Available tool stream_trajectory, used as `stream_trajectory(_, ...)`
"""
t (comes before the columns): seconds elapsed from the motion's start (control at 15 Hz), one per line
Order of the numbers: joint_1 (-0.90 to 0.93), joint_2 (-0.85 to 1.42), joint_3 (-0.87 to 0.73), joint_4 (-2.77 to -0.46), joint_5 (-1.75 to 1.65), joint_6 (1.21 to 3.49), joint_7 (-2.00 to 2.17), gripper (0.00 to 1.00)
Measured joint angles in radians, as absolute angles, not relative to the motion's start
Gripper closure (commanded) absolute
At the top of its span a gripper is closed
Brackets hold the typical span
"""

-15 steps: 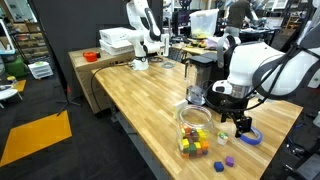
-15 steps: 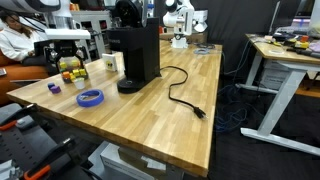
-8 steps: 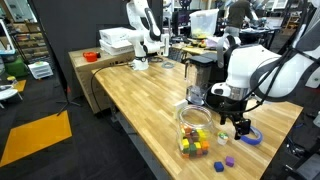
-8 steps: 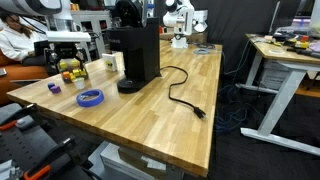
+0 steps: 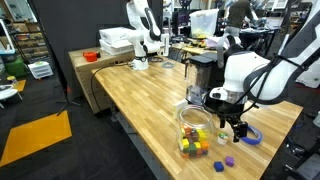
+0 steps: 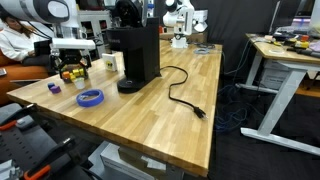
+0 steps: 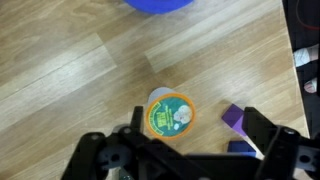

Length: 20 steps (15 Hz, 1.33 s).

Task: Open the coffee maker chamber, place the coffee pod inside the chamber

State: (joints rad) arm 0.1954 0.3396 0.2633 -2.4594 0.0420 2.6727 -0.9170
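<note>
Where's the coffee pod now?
In the wrist view the coffee pod lies on the wooden table, just ahead of the open tool, a purple cube on its right.

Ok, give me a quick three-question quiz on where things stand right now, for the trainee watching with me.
1. True or false: the coffee pod already sits inside the coffee maker.
2. The gripper is: A) open above the pod, B) shut on the pod, C) shut on a cable.
3. What colour is the small block beside the pod in the wrist view?
Key: 1 false, it lies on the table; 2 A; 3 purple.
</note>
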Motion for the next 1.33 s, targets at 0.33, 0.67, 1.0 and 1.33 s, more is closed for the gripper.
stream_trajectory(0.33, 0.175, 0.364, 0.273, -2.433, 0.039, 2.673, -0.917, 0.00)
stream_trajectory(0.67, 0.161, 0.410, 0.286, -2.429, 0.038, 2.697, -0.917, 0.00)
stream_trajectory(1.0, 0.139, 0.445, 0.309, -2.429, 0.038, 2.730, -0.917, 0.00)
stream_trajectory(1.33, 0.111, 0.451, 0.312, -2.429, 0.035, 2.746, -0.918, 0.36)
